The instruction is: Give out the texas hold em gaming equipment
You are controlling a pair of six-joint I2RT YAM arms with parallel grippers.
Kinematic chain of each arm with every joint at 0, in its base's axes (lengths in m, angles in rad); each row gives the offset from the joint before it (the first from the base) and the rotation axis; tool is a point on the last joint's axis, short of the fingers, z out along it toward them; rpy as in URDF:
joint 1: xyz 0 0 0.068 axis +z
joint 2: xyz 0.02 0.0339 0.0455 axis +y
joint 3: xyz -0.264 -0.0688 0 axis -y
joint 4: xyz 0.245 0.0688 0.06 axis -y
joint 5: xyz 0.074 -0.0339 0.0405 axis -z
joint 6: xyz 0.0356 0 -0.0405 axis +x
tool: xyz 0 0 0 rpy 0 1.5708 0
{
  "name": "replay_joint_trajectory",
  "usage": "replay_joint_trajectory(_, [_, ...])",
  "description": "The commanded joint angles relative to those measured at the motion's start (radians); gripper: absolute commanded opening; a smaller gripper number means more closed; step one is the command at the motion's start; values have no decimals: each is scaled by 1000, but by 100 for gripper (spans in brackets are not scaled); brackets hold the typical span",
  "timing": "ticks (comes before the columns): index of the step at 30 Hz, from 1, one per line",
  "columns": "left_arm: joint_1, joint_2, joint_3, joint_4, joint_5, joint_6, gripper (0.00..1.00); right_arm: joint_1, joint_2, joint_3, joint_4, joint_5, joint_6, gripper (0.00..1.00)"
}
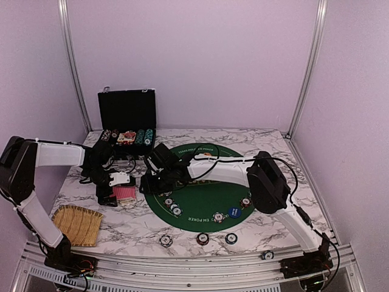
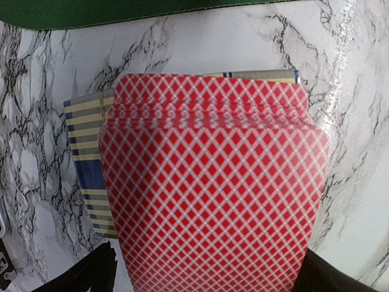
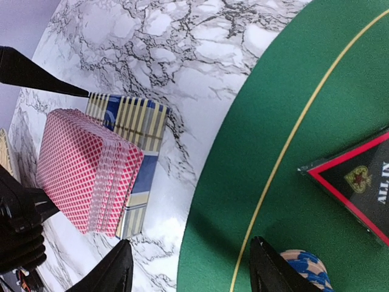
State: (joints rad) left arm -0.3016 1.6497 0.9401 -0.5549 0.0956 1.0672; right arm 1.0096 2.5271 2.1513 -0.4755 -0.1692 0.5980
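Note:
A stack of red-backed playing cards [image 2: 213,182] lies on a blue-and-yellow striped card box [image 2: 82,152] on the marble, left of the green felt [image 1: 194,207]. My left gripper [image 2: 206,271] is open, one finger on each side of the stack. My right gripper [image 3: 191,267] is open and empty over the felt's left edge, close to the cards [image 3: 85,167]. A dark triangular button [image 3: 358,182] and a blue striped chip [image 3: 307,264] lie on the felt beside its fingers. Poker chips [image 1: 171,206] and a blue round button [image 1: 234,212] sit on the felt; other chips [image 1: 202,238] line the front.
The open black chip case [image 1: 127,109] stands at the back left with rows of chips inside it. A woven straw mat [image 1: 76,224] lies at the front left. Both arms crowd the spot around the cards.

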Motion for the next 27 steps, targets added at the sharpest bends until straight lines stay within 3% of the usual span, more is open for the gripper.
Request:
replay_joint_trajectory(1, [-4, 18, 37, -33, 6, 23, 99, -10, -93, -44, 22, 23, 3, 65])
replay_joint_trajectory(17, [-5, 20, 32, -30, 25, 35, 99, -21, -157, -105, 60, -16, 20, 73])
replay_joint_trajectory(23, [-8, 10, 25, -25, 44, 43, 91, -34, -193, -155, 100, -52, 46, 74])
replay_joint_trajectory(27, [-11, 7, 22, -27, 50, 46, 81, -40, -215, -203, 121, -58, 57, 75])
